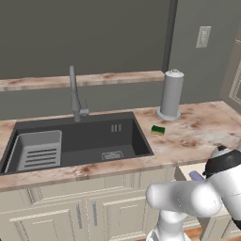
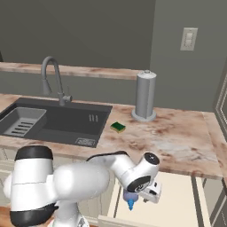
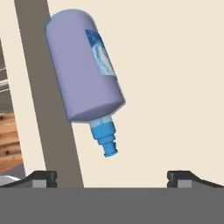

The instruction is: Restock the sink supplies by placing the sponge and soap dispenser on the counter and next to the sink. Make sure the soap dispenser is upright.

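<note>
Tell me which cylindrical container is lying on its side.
The lavender soap dispenser, lying in the open drawer; the tall grey cylinder stands upright on the counter.

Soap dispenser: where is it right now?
The soap dispenser lies on its side in the open drawer below the counter, right of the sink, under the gripper.

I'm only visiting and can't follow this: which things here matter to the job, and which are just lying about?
Part of the job:
sponge, already on the counter
soap dispenser, lying in the open drawer
sink
pincer, open above the dispenser

Just there:
faucet
tall grey cylinder
wall switch
</note>
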